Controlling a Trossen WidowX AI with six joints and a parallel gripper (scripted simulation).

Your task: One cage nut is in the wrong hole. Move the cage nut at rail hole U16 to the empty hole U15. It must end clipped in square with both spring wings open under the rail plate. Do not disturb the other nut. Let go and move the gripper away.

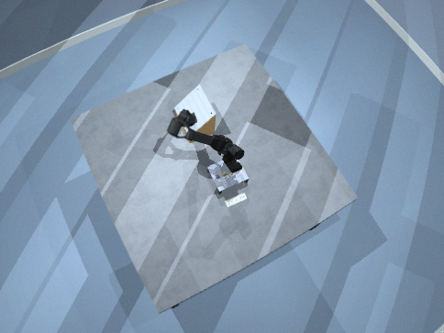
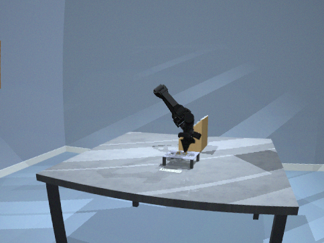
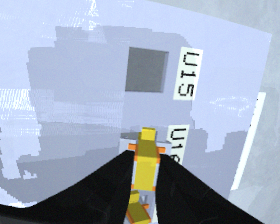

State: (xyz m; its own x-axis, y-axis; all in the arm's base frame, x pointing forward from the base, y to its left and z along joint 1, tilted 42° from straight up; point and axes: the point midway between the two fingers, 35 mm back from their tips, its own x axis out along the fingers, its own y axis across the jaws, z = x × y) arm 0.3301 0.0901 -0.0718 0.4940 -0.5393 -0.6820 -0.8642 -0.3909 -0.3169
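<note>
The rail plate (image 1: 229, 184) (image 2: 193, 156) (image 3: 225, 65) stands on short dark legs. In the wrist view, the empty square hole U15 (image 3: 146, 70) lies above the U16 label (image 3: 177, 142). My gripper (image 1: 235, 170) (image 2: 185, 151) (image 3: 145, 161) points down at the plate and is shut on the yellow cage nut (image 3: 146, 172) with orange edges, beside the U16 label. Whether this nut is clipped in or raised is unclear; its wings and most of hole U16 are hidden. The other yellow nut (image 3: 138, 212) (image 1: 224, 173) shows behind it, partly hidden by the fingers.
A block (image 1: 196, 106) (image 2: 203, 134) with a white face and tan sides stands behind the plate near the arm's base. A white printed strip (image 1: 236, 200) (image 2: 171, 171) (image 3: 250, 145) lies on the table in front of the plate. A U15 label (image 3: 188, 71) sits beside that hole.
</note>
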